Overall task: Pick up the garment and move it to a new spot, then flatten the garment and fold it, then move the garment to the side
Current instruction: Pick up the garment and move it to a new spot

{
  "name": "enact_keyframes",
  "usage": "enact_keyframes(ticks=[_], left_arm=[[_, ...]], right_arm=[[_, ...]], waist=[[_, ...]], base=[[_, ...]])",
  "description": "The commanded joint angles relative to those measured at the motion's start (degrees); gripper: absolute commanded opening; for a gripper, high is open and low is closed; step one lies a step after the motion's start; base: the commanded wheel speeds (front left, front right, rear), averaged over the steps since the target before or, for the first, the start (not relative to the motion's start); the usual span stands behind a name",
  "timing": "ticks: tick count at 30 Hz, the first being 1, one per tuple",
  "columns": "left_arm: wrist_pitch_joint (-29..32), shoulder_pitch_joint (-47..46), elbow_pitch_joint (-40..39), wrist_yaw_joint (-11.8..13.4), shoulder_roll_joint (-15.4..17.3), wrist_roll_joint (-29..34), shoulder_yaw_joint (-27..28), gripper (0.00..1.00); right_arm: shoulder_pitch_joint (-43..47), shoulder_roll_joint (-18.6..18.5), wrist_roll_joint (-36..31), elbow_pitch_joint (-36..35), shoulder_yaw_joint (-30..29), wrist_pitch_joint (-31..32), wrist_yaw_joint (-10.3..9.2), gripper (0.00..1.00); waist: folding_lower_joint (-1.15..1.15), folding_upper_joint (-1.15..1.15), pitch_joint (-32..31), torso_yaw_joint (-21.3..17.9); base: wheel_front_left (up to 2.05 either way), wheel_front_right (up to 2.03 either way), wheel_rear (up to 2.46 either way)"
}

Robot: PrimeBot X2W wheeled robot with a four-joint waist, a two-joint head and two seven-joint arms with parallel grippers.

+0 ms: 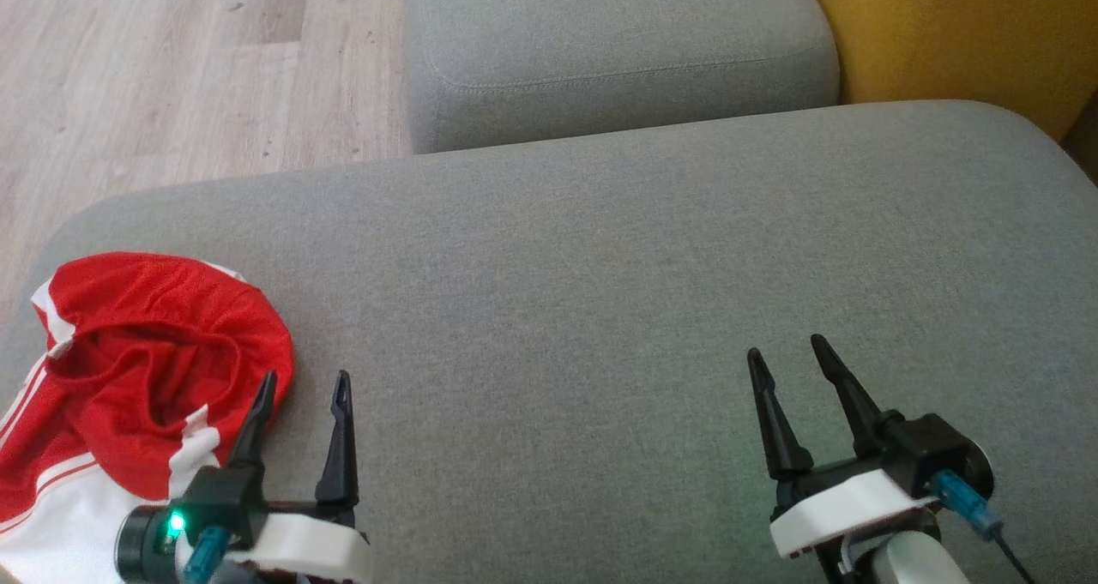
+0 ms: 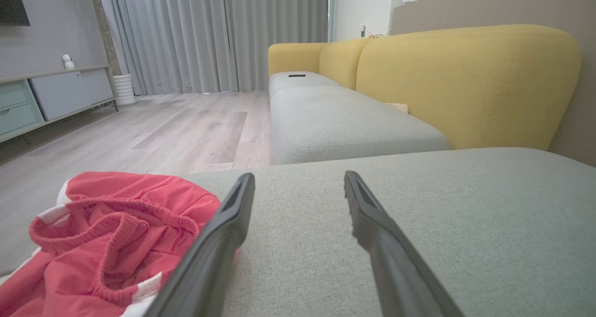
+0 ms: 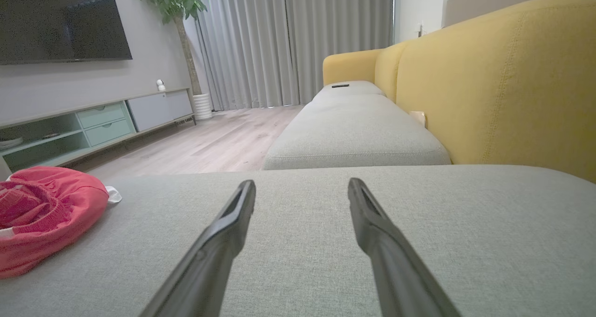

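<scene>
Red with white stripes, the crumpled garment (image 1: pixel 146 370) lies at the lower left of the head view on the grey sofa cushion (image 1: pixel 558 267). The left gripper (image 1: pixel 306 380) is just beside it, fingers spread and empty, one overlapping the cloth's edge. At lower right, the right gripper (image 1: pixel 786 347) is likewise spread, well apart from the garment.
</scene>
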Motion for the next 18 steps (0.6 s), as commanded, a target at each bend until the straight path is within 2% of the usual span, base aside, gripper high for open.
enact_keyframes(ticks=[1, 18], left_arm=[[-1.0, -2.2, -2.3, 0.1, -0.1, 2.2, 1.9, 1.0], [-1.2, -2.4, -1.1, -0.9, -0.9, 4.2, 3.5, 1.0]], right_arm=[[-1.7, 0.2, -1.8, -1.5, 1.5, -1.0, 0.44, 1.0], [-1.7, 0.2, -2.7, -0.5, 0.7, -1.3, 0.44, 1.0]], waist=[[0.0, 0.0, 0.0, 0.0], [0.0, 0.0, 0.3, 0.2]], base=[[0.0, 0.0, 0.0], [0.0, 0.0, 0.0]])
